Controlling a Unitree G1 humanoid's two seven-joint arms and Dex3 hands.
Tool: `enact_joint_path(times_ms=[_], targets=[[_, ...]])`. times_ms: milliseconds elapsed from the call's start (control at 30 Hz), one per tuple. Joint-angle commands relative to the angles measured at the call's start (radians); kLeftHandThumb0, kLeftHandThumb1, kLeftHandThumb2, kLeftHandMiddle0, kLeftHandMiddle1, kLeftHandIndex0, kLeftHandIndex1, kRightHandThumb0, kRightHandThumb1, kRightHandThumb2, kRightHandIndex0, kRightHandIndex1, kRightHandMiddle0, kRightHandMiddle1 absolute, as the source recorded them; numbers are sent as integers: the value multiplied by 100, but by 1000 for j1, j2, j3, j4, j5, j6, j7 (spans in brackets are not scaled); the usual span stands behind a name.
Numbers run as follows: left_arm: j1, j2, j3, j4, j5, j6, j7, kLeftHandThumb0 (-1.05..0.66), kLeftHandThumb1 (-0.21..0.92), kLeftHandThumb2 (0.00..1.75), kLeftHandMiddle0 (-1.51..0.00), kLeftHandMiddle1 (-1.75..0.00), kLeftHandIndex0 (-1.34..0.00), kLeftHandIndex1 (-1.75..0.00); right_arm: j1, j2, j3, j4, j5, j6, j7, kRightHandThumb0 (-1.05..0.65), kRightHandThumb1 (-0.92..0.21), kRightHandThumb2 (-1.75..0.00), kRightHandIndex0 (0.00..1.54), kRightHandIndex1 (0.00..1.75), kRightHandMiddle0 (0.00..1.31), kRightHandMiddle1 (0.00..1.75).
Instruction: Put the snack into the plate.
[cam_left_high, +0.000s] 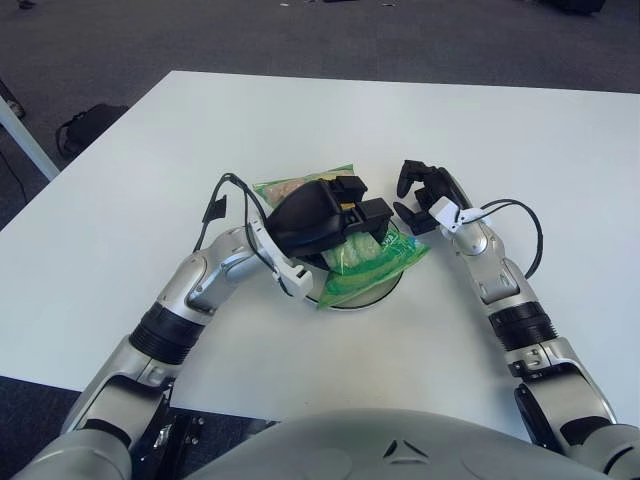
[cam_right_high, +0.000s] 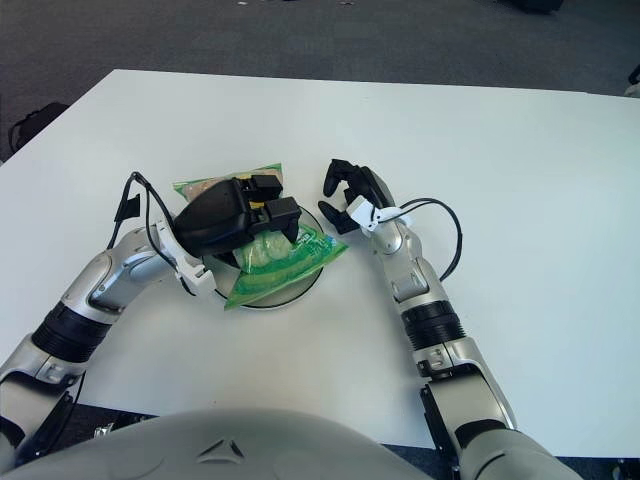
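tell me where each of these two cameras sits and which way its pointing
Left eye view: on the head, looking forward and down at the white table; both arms and the torso's top edge show.
Right eye view: slightly to the right, facing the same way; the same body parts show.
Shared: the left hand on the green snack bag over the plate, and the right hand beside the plate on its right.
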Motion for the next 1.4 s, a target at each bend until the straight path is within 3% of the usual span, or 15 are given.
enact_joint_path(times_ms=[0, 67, 100, 133, 233, 300, 367, 433, 633, 767, 933, 1167, 1367], targets=[[-4, 13, 1, 15, 20, 9, -18, -1, 46, 114, -47, -172, -37, -172, 71, 7, 21, 81, 3, 56, 47, -50, -26, -138, 128, 175, 66, 175], [-5, 15, 2, 15, 19, 11, -28, -1, 70, 78, -40, -165, -21, -168, 70, 8, 21, 84, 3, 56, 46, -50, -26, -138, 128, 175, 66, 175], [-5, 17, 1, 14, 16, 14, -36, -1, 75, 72, -39, -163, -18, -169, 69, 9, 19, 87, 5, 55, 47, -51, -26, -138, 128, 175, 66, 175], [-5, 18, 1, 13, 14, 17, -42, -13, 81, 65, -32, -151, -18, -171, 68, 10, 18, 89, 7, 55, 47, -51, -26, -138, 128, 175, 66, 175], [-3, 20, 3, 8, 6, 21, -57, -28, 88, 56, -25, -135, -18, -173, 67, 12, 15, 93, 11, 51, 47, -51, -26, -138, 128, 175, 66, 175], [-2, 26, 4, -1, -1, 24, -74, -41, 75, 70, -23, -124, -9, -151, 61, 11, 13, 111, 14, 43, 48, -51, -26, -138, 127, 175, 66, 175], [-2, 38, 6, -17, -1, 26, -95, -51, 70, 77, -16, -108, -5, -131, 50, 4, 19, 137, 6, 31, 50, -51, -26, -138, 127, 175, 66, 175], [-3, 52, 7, -34, 6, 31, -121, -60, 75, 75, -9, -86, -2, -108, 41, -6, 30, 155, -9, 14, 51, -51, -26, -139, 127, 175, 67, 175], [-13, 85, 1, -70, 12, 51, -201, -70, 88, 66, -1, -50, 0, -70, 22, -22, 49, 210, -40, -56, 25, -51, -25, -140, 127, 175, 67, 175], [-29, 94, -1, -72, -24, 52, -245, -75, 91, 65, 0, -25, 0, -45, 13, -23, 49, 257, -42, -118, 3, -51, -25, -140, 127, 175, 67, 175], [-38, 101, -5, -92, -160, 95, -353, -77, 88, 58, 0, -5, 0, -27, -15, -29, 61, 349, -73, -208, -49, -51, -25, -140, 128, 175, 67, 175], [-32, 108, -2, -168, -369, 259, -535, -72, 69, 62, 0, 0, 0, -19, -69, -38, 75, 498, -89, -312, -89, -53, -22, -144, 130, 175, 70, 175], [-53, 94, 17, -224, -539, 436, -653, -81, 64, 62, 0, 0, 0, -15, -102, -50, 94, 589, -107, -393, -134, -56, -18, -150, 129, 175, 74, 175]])
